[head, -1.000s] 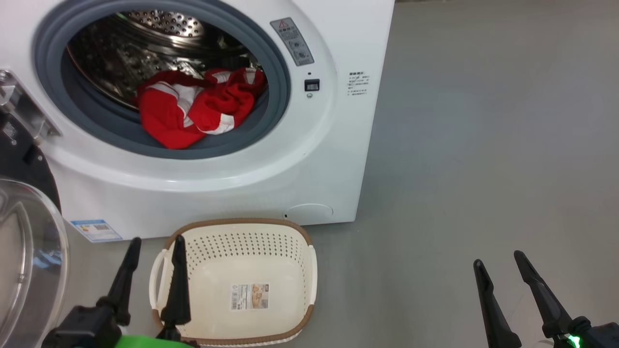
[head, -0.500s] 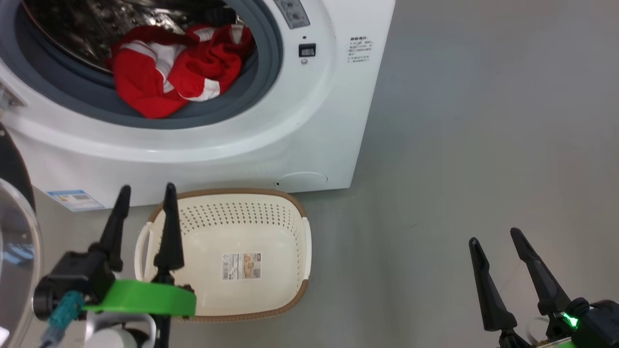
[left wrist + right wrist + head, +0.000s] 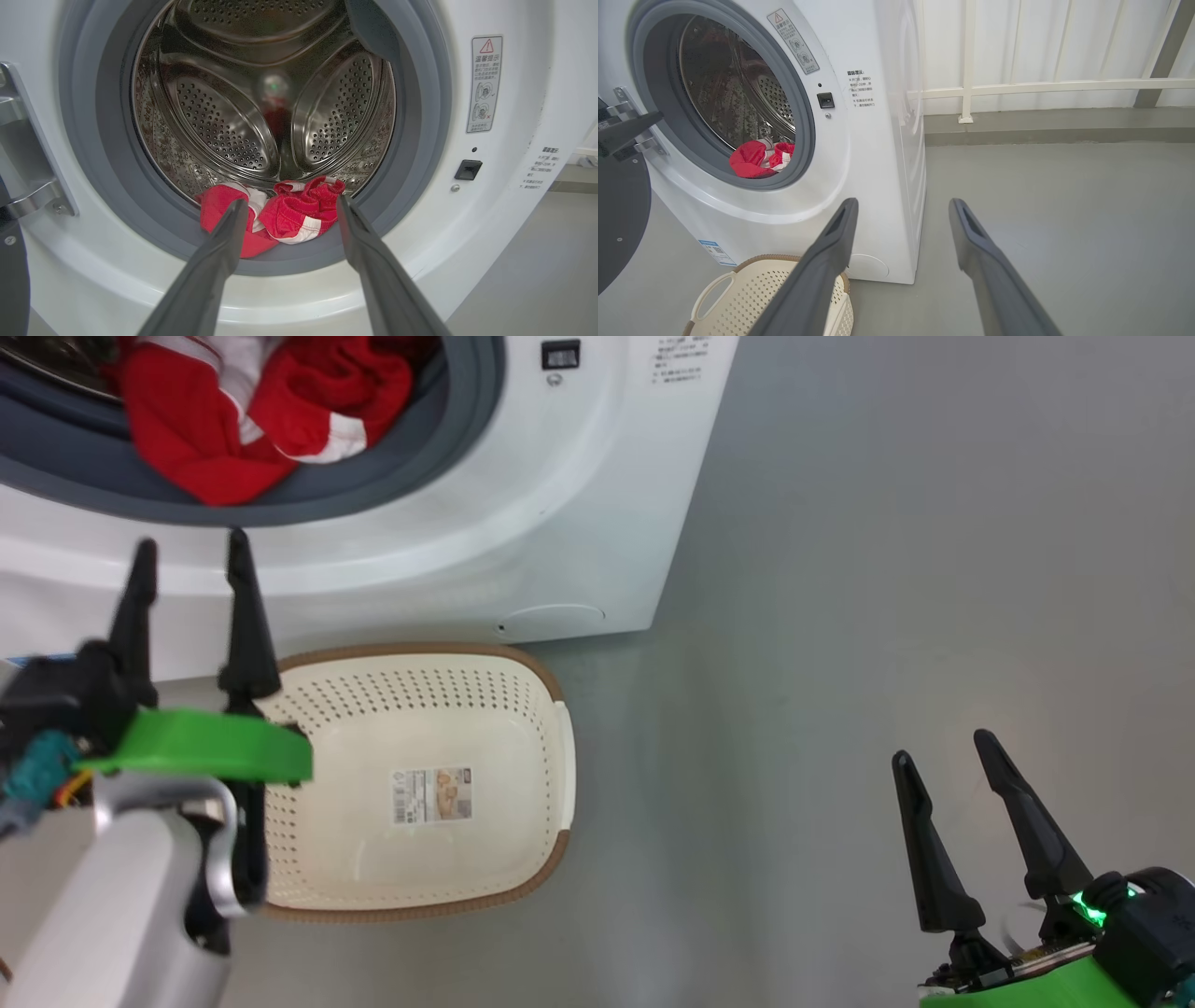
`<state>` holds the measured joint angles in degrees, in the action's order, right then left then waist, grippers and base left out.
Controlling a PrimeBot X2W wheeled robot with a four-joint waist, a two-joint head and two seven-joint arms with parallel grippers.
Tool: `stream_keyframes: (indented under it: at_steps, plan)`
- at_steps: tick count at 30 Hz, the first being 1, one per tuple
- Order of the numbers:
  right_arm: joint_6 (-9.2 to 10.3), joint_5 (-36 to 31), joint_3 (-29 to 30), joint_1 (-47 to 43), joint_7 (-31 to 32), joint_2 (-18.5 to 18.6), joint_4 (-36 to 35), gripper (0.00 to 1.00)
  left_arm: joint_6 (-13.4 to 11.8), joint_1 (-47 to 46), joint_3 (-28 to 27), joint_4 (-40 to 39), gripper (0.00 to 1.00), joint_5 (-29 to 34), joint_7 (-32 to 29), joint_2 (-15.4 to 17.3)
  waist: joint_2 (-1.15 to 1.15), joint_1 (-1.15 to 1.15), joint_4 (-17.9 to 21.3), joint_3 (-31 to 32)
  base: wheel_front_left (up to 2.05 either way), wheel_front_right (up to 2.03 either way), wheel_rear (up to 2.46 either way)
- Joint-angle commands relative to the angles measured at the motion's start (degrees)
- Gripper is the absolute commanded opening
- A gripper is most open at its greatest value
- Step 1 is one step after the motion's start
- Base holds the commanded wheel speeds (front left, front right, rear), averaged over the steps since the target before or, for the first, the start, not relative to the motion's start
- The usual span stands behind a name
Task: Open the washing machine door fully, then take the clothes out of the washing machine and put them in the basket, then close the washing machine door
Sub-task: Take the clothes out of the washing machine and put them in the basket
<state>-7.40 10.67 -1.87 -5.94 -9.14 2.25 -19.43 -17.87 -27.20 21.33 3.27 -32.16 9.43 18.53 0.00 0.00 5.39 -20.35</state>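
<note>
Your left gripper (image 3: 191,543), spread and empty, aims into the washing machine (image 3: 523,523) — the clothes (image 3: 285,219) lie just ahead of its tips; the basket (image 3: 420,649) sits directly beneath, ready for the drop; your right gripper (image 3: 941,747) — also spread — hangs well aside.

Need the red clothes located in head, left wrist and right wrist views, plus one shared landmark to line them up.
Head view: the clothes sit top left, in the mouth of the washing machine.
Left wrist view: the clothes sit lower centre, at the opening's bottom.
Right wrist view: the clothes sit left of centre, low in the opening.
Shared landmark: black latch socket, right of the opening.
</note>
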Motion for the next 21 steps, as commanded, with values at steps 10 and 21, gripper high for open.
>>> stream_keyframes:
  at_steps: [10, 21]
  plan:
    - [-0.09, -0.7, -2.4, 3.2, -0.9, 0.6, -0.4, 1.0, 2.2, -10.9, -3.9, 8.4, 1.0, -1.5, 0.1, 2.2, 0.0, 0.0, 1.9, -4.4, 0.0, 0.0, 0.0]
    - [-0.09, -0.9, -3.7, 4.9, -1.1, 0.6, 0.5, 1.0, 3.8, -21.1, -3.6, 19.6, 1.0, -2.0, -2.7, 2.2, 0.0, 0.0, 2.8, -7.2, 0.0, 0.0, 0.0]
